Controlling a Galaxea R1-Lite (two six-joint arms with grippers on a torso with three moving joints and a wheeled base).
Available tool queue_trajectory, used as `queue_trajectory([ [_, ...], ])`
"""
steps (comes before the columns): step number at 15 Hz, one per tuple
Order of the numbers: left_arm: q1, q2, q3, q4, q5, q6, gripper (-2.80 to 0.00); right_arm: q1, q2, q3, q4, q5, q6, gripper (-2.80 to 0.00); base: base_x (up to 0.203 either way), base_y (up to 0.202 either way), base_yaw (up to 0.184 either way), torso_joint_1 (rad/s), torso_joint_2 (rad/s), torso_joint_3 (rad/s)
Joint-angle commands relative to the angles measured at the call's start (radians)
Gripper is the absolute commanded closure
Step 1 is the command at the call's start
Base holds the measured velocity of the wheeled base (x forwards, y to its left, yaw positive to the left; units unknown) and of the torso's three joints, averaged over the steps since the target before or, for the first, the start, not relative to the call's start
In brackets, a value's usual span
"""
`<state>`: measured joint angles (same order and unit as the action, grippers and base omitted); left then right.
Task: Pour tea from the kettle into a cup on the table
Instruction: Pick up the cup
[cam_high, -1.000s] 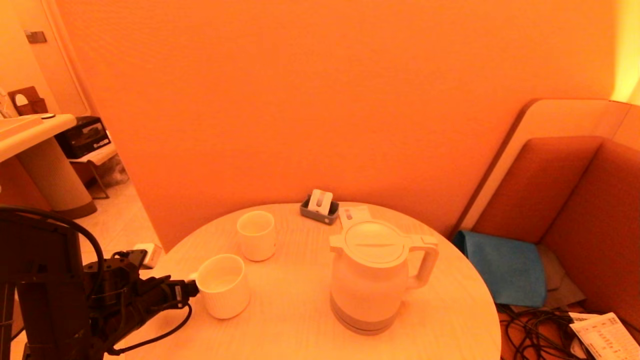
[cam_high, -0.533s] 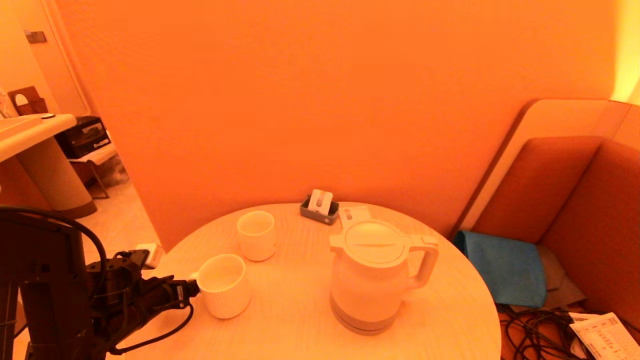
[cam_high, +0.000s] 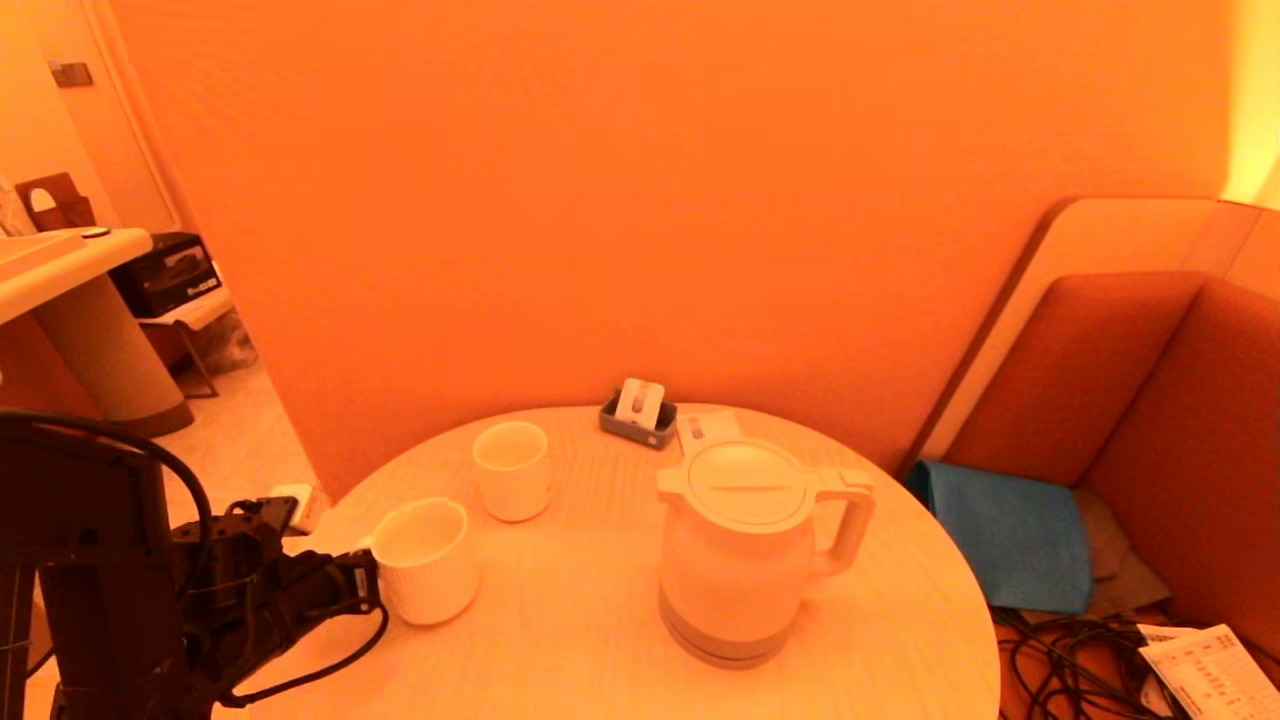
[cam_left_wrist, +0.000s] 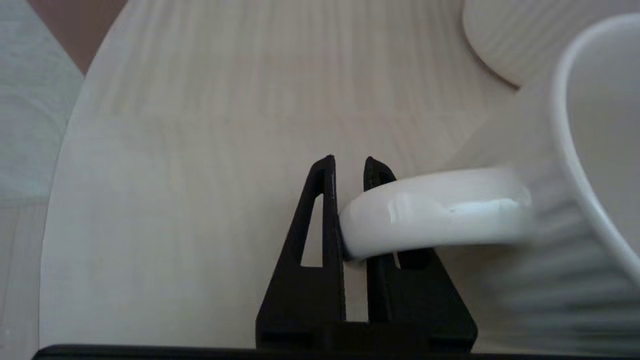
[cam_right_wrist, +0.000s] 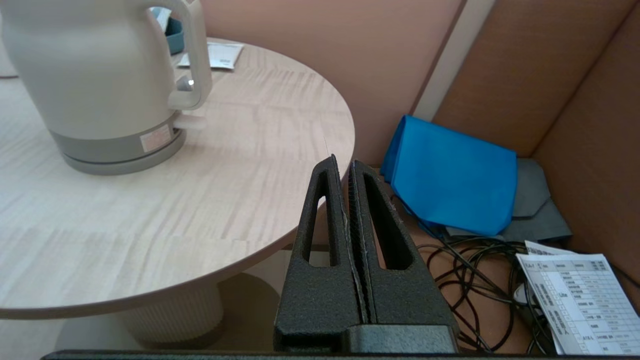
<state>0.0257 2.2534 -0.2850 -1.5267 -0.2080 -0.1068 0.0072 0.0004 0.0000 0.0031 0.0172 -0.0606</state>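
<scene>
The white kettle (cam_high: 740, 550) stands right of centre on the round pale-wood table (cam_high: 580, 640), its loop handle (cam_right_wrist: 192, 55) turned to the right. The small plain white cup (cam_high: 512, 470) stands upright at the back left. In front of it sits the wider ribbed white mug (cam_high: 420, 560), near the table's left edge. My left gripper (cam_high: 350, 590) is shut on the mug's side handle (cam_left_wrist: 435, 210), one finger on each side of the loop's wall. My right gripper (cam_right_wrist: 345, 167) is shut on nothing, held well above table height beside the table's right edge, and is out of the head view.
A grey holder with a white card (cam_high: 638, 410) and a flat sachet (cam_high: 705, 428) lie at the table's back edge. Right of the table are an upholstered bench, a blue cloth (cam_high: 1010, 530), tangled black cables (cam_high: 1070, 660) and a printed sheet (cam_high: 1210, 670).
The mug has shifted left toward the table's edge, drawn by my left gripper on its handle. Kettle and cup have stayed in place.
</scene>
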Motion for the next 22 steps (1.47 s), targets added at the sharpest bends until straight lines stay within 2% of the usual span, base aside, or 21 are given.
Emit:
queue_trajectory([
  [1,0.0,0.003,0.003,-0.043,-0.001,-0.001,0.0,0.0,0.0,0.0,0.0,0.001,-0.001,0.0,0.0,0.0,0.0,0.0,0.0,0.0],
  [12,0.005,-0.076,0.0,-0.043,0.016,-0.016,0.0,0.0,0.0,0.0,0.0,0.001,-0.001,0.0,0.0,0.0,0.0,0.0,0.0,0.0],
  [17,0.005,-0.117,-0.031,-0.043,0.018,-0.019,0.0,0.0,0.0,0.0,0.0,0.0,-0.001,0.0,0.0,0.0,0.0,0.0,0.0,0.0],
  [19,0.005,-0.123,-0.052,-0.043,0.041,-0.019,0.0,0.0,0.0,0.0,0.0,0.001,-0.001,0.0,0.0,0.0,0.0,0.0,0.0,0.0],
  [22,0.005,-0.153,-0.125,-0.043,0.048,-0.017,0.0,0.0,0.0,0.0,0.0,0.001,-0.001,0.0,0.0,0.0,0.0,0.0,0.0,0.0],
])
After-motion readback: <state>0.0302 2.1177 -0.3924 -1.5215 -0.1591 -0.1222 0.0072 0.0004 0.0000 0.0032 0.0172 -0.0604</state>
